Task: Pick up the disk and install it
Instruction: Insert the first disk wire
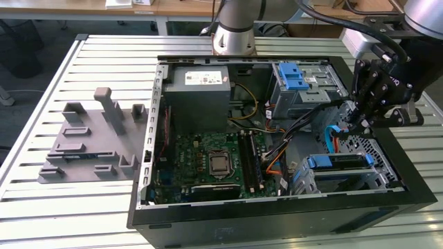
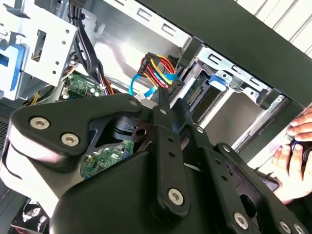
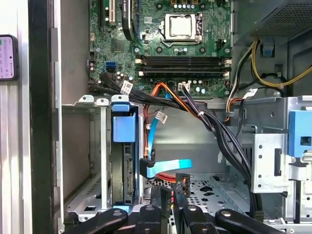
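Note:
The disk point(image 1: 337, 162) sits in the drive cage at the near corner of the open computer case point(image 1: 277, 218), on the exterior view's right, with its blue rail facing up. In the first wrist view the disk point(image 3: 122, 165) stands on edge in the cage under its blue rail end. My gripper point(image 1: 351, 124) hangs inside the case, above and behind that cage, beside a blue flat cable point(image 1: 332, 136). Its fingertips point(image 3: 161, 195) stand close together with nothing held between them. In the second wrist view the gripper point(image 2: 170, 105) points at the bundle of coloured wires point(image 2: 158, 68).
A grey power supply box point(image 1: 201, 98) and a second cage with blue latches point(image 1: 298, 83) fill the case's far side. The motherboard point(image 1: 215, 161) lies in the middle. A grey moulded fixture point(image 1: 90, 140) rests on the slatted table. A person's hand point(image 2: 297, 156) is near the case.

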Tool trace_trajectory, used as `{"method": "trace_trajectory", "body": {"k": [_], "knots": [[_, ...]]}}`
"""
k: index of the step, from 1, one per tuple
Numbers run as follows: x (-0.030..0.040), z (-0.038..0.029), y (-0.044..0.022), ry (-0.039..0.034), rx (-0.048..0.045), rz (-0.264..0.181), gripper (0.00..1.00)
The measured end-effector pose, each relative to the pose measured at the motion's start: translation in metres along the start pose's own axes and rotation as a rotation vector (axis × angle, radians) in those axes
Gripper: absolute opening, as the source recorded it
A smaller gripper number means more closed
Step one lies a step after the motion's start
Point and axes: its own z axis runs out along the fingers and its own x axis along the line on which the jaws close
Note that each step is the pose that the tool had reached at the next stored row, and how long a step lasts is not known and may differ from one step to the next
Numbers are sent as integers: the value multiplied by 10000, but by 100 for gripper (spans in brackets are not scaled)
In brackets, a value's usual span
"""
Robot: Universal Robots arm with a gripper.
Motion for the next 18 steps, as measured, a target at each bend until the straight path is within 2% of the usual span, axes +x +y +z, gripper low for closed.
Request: {"method": "trace_trajectory", "body": {"k": [11,13,14,18], "knots": [[-60,97,3,397,23,1,25],[-61,101,3,418,23,1,23],[-61,100,3,423,23,1,17],[-61,100,2,425,18,3,16]]}}
